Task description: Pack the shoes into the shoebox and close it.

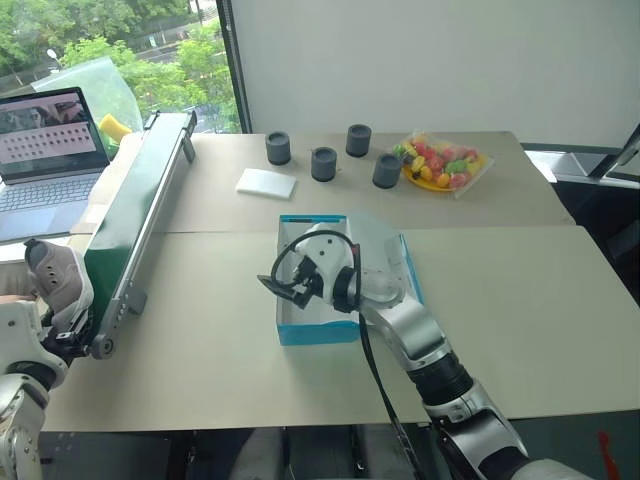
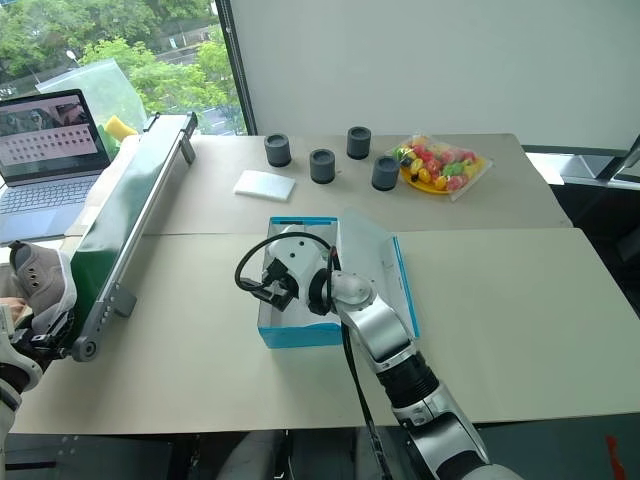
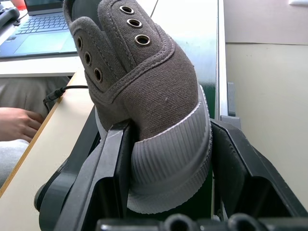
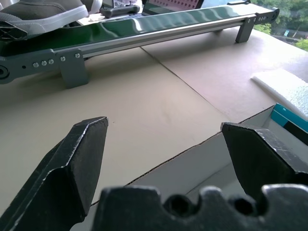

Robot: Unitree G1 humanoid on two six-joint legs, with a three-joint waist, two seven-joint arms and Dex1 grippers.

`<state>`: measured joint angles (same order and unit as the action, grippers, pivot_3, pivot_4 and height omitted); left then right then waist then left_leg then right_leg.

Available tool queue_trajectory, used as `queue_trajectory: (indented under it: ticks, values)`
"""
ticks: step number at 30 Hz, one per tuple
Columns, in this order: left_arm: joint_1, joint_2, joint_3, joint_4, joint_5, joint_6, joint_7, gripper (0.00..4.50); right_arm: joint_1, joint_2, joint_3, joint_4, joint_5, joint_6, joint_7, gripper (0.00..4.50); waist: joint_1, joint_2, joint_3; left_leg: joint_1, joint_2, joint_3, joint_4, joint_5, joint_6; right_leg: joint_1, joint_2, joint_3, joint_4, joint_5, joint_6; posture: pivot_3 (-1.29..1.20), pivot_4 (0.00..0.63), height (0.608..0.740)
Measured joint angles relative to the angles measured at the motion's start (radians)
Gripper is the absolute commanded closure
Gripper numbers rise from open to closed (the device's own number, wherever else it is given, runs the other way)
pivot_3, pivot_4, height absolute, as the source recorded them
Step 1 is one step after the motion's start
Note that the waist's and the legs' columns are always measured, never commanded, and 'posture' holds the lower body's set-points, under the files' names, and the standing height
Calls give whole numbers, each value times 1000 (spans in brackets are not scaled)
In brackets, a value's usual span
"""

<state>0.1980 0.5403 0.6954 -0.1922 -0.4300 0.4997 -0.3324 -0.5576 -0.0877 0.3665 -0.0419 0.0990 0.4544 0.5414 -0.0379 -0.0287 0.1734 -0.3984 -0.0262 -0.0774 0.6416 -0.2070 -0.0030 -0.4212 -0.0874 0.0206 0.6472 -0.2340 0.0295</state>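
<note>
Left wrist view showing the left end effector (image 3: 166, 159) clamping a grey shoe (image 3: 144, 91) at the conveyor's (image 1: 135, 225) near end, needing carrying rightward, toe kept level, into the open shoebox (image 2: 330, 300) where the spread, empty right end effector (image 1: 290, 285) is hovering.

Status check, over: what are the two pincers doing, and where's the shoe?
Left pincer shut on shoe, at near end of green conveyor. Right pincer open, empty, over open shoebox. Nothing seen blocking the box.

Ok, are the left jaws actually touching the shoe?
Touching. The left wrist view shows the left gripper with its jaws pressed against both sides of the shoe, at its pale ribbed sole.
</note>
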Motion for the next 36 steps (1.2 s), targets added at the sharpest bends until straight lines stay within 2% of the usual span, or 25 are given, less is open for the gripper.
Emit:
queue_trajectory:
  ticks: [7,10,22,26,29,32,36]
  values:
    - [-6,-2,-9,0,-3,-17,-5,3644,0,1,-2,0,0,0,-3,0,-3,0,0,0,1,1,0,0,0,0,1,0,0,0,0,0,150,736]
    - [-9,-2,-11,0,-3,-17,-5,4042,0,0,-10,0,0,0,-6,0,-6,0,0,0,2,1,0,0,0,-1,1,0,0,0,0,0,150,736]
    - [-35,-8,-19,3,4,-17,21,4125,0,1,-22,0,0,1,-14,0,-4,0,0,0,2,1,0,0,0,-1,1,0,0,0,-1,0,150,736]
    - [-115,-84,-18,-27,54,-34,173,4125,-1,3,-25,4,1,1,-16,0,-2,-2,-1,0,3,1,0,0,0,-1,3,0,0,1,-1,0,150,736]
    - [-130,-104,-28,-110,88,-43,243,4125,-6,3,-30,16,0,2,-23,0,-4,-5,-2,-1,3,1,0,-1,-2,-1,3,1,-1,1,-2,0,150,736]
    - [-141,-112,-97,-215,141,-43,284,4125,-15,14,-47,37,0,12,-39,0,0,-5,-2,-1,3,1,0,-1,-2,-1,3,1,-1,1,-2,0,150,736]
    - [-149,-143,-295,-345,211,-31,299,4125,-56,124,-159,87,91,148,-99,0,3,-5,-2,-1,3,1,0,-1,-2,-1,4,3,0,1,-2,0,150,736]
